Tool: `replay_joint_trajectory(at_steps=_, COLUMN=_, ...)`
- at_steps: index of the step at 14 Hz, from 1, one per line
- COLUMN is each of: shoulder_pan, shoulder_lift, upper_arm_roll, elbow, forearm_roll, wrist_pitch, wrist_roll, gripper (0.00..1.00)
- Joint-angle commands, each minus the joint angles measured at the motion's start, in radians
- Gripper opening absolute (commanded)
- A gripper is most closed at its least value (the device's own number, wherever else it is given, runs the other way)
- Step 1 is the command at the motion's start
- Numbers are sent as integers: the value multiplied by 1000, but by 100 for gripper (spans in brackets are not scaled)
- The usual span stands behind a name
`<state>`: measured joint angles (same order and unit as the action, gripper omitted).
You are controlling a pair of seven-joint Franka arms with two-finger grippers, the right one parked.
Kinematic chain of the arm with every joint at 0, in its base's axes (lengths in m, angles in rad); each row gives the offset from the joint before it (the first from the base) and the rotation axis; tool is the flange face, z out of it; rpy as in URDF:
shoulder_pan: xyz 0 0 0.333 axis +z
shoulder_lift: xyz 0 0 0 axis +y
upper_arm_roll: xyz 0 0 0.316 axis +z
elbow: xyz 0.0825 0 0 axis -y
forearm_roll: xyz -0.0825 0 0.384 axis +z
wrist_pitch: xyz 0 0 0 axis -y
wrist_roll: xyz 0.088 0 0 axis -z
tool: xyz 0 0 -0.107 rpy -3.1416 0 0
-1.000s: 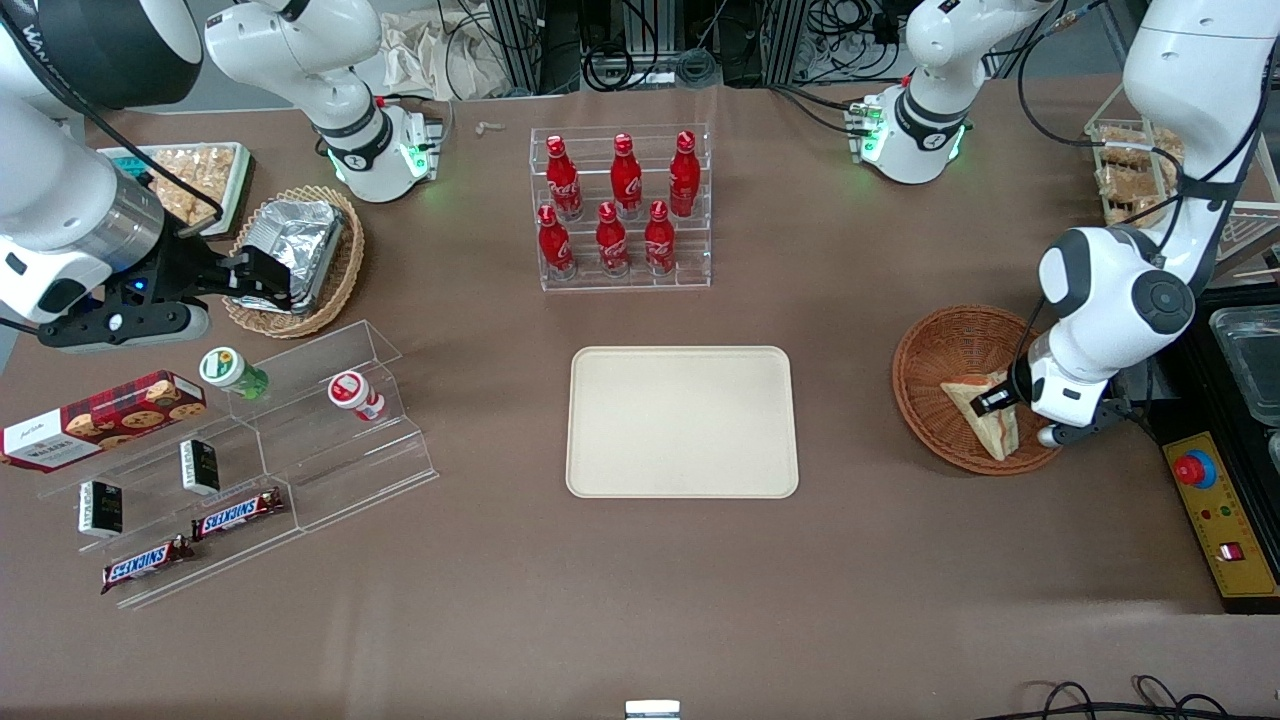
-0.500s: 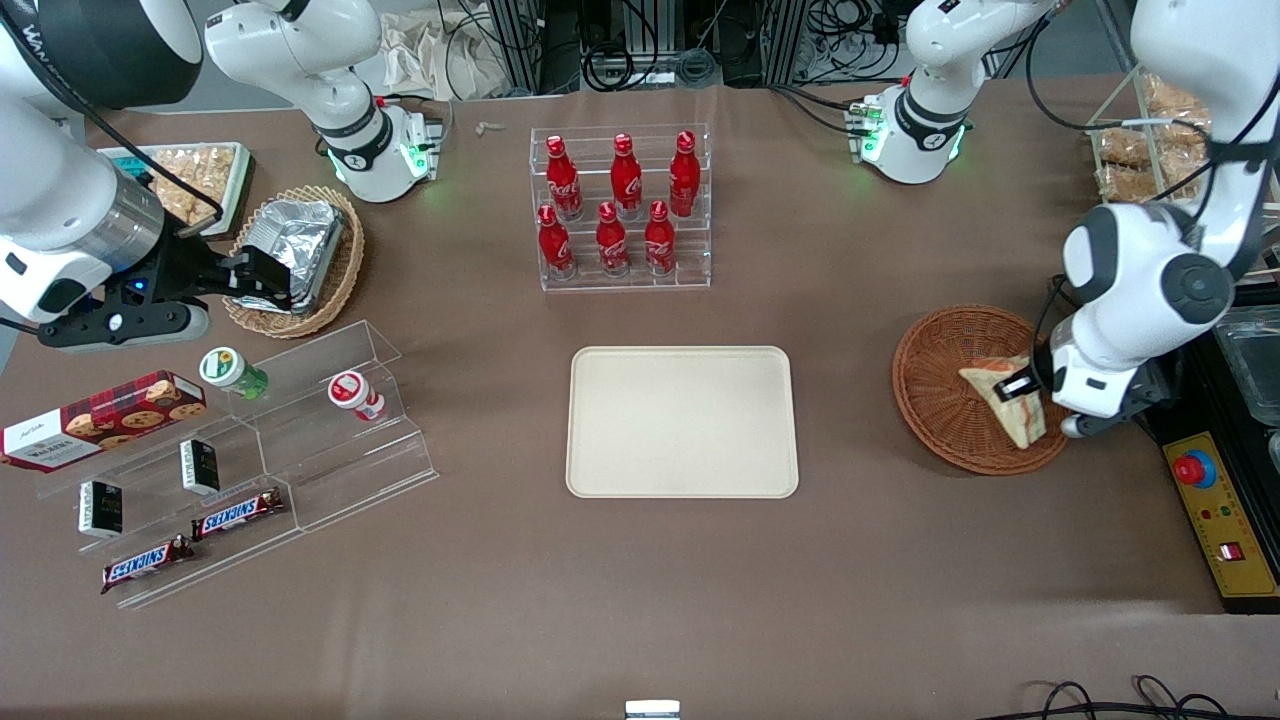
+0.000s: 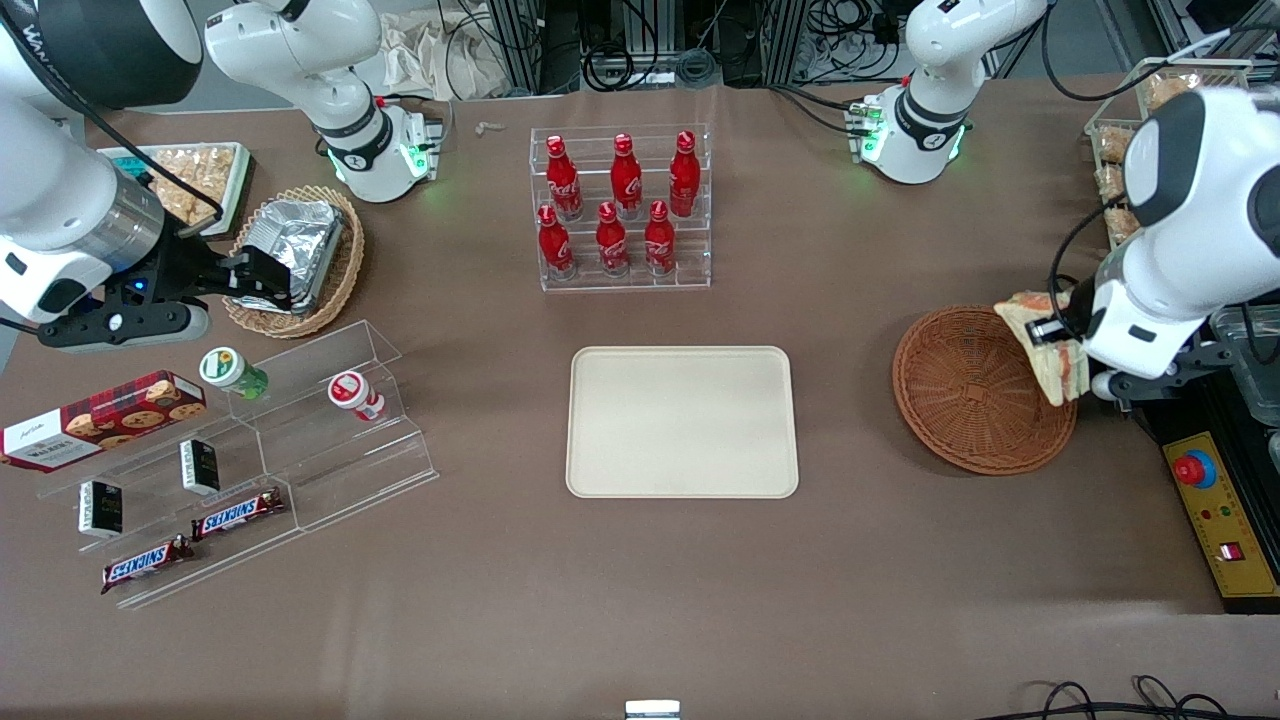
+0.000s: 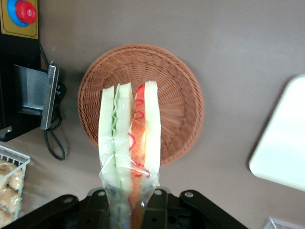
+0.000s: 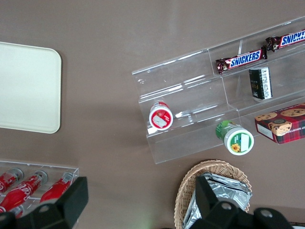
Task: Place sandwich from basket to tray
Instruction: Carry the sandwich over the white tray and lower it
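Front view: my gripper (image 3: 1058, 338) is clamped on the sandwich (image 3: 1050, 345), held in the air above the basket (image 3: 975, 390) at its rim toward the working arm's end. I see bare wicker inside the basket. The tray (image 3: 682, 421) lies flat, well apart toward the parked arm's end, with open brown table (image 3: 850, 560) between.

Left wrist view: gripper (image 4: 127, 202) fingers pinch the wrapped sandwich (image 4: 129, 143) at its lower end; the basket (image 4: 181, 102) sits below it, and one tray (image 4: 281, 140) corner shows.

Right wrist view: the tray (image 5: 28, 88) corner lies near acrylic shelves (image 5: 205, 95).
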<state>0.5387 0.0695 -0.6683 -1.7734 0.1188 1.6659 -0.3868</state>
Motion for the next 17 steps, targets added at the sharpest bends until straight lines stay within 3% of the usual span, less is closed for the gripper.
replay_joint_trajectory(at_steps=1, shoulder_pan=3, shoulder_lift=33, upper_arm_roll=-89, elbow=74, forearm_roll=4, wrist_pitch=-54, wrist_roll=20, gripper=0)
replay_joint_trajectory(at_steps=4, shoulder_pan=-3, shoulder_lift=90, upper_arm_roll=-183, elbow=68, forearm_roll=2, wrist_pitch=-37, wrist_roll=8, gripper=0)
replay_joint_trajectory(at_steps=6, shoulder_pan=-63, shoulder_lift=163, upper_arm_roll=-189, elbow=61, forearm_roll=8, wrist_pitch=12, wrist_roll=5, gripper=0)
replay_joint_trajectory(at_steps=9, shoulder_pan=-155, shoulder_lift=284, upper_arm_roll=-186, elbow=16, forearm_roll=30, wrist_pitch=220, wrist_roll=-76, gripper=0)
replay_joint_trajectory(at_steps=14, shoulder_pan=-281, shoulder_lift=501, upper_arm_roll=-182, elbow=11, forearm_roll=361, wrist_pitch=395, wrist_roll=-295, gripper=0)
replay_joint_trajectory(at_steps=17, shoulder_pan=-325, shoulder_lift=573, upper_arm_roll=-175, elbow=12, forearm_roll=413, wrist_pitch=461, wrist_roll=-322, gripper=0)
